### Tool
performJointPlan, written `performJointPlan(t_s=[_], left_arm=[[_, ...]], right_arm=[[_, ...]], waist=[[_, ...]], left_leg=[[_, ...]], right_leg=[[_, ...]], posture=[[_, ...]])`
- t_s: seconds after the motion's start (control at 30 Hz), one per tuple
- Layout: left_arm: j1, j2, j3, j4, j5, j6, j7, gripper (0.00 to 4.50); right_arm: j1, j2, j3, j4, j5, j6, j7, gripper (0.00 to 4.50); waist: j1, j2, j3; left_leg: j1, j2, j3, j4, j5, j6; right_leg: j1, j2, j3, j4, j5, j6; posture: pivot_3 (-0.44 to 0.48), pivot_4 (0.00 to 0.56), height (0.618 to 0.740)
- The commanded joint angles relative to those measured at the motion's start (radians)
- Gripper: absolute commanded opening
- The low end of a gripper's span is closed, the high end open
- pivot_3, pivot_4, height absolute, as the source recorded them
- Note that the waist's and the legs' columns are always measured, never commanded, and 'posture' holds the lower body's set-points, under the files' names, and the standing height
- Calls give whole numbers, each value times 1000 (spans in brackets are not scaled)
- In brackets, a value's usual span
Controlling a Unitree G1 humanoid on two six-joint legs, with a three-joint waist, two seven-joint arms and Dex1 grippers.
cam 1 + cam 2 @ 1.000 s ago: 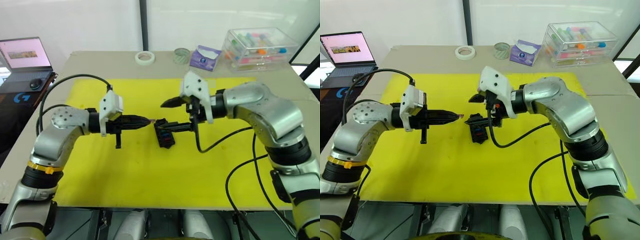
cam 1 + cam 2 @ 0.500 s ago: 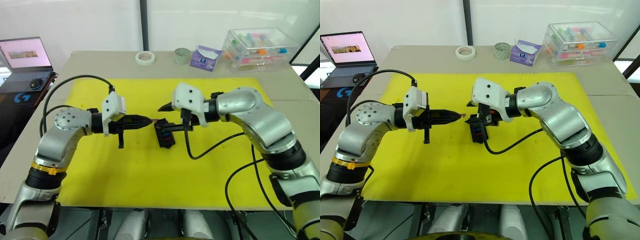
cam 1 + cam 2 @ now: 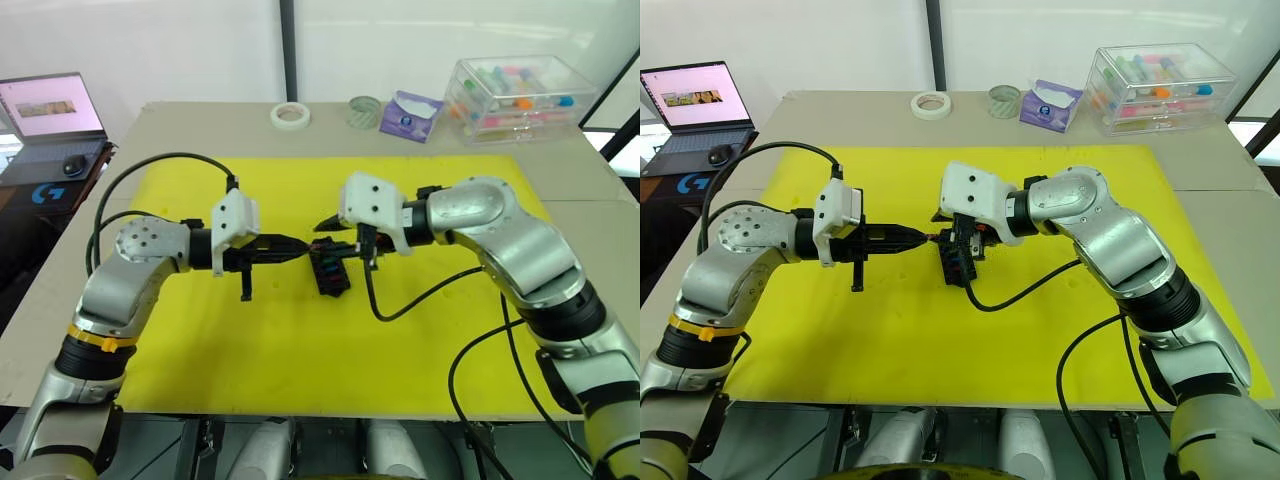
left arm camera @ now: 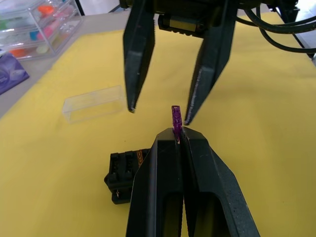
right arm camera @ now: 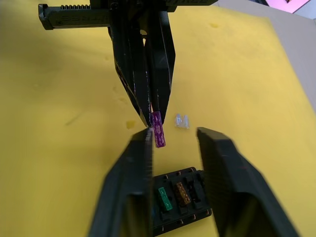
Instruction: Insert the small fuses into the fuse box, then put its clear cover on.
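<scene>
Pinching a purple fuse (image 4: pixel 176 116) by one end, left gripper (image 4: pixel 180 134) closed on it, just above fuse box (image 5: pixel 178 200). Right gripper (image 5: pixel 174 136) partly open, closing around it. Fuse: light, stiff, slippery; grasp its flat faces. Clear cover (image 4: pixel 95 102) beside box, faint. Box slots partly hidden.

Only one sign reads: a pale blue looped "G" logo (image 3: pixel 43 195) on the black surface beside the open grey laptop (image 3: pixel 52 122) at the far left. Laptop screen shows a pink page with a picture strip, its text too small to read. Purple tissue packet (image 3: pixel 410 114) carries a print, not legible.
</scene>
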Motion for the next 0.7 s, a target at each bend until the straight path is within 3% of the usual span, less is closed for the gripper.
performJointPlan(t_s=[0.03,0.07,0.6,0.7], left_arm=[[-14,-1,10,-32,-7,-14,2,0],[-14,-1,9,-33,-6,-15,2,0],[-7,3,7,-26,9,-47,-11,0],[-7,1,8,-26,11,-48,-11,0]], right_arm=[[-8,5,-12,-14,-7,-19,9,309],[-8,6,-12,-14,-8,-20,11,22],[-11,0,0,-1,-18,-27,37,22],[-11,-2,-1,-1,-23,-23,38,706]], waist=[[0,0,0],[0,0,0],[0,0,0],[0,0,0]], left_leg=[[0,0,0,0,0,0],[0,0,0,0,0,0],[0,0,0,0,0,0],[0,0,0,0,0,0]], right_leg=[[0,0,0,0,0,0],[0,0,0,0,0,0],[0,0,0,0,0,0],[0,0,0,0,0,0]], posture=[[0,150,740],[0,150,740],[0,150,740],[0,150,740]])
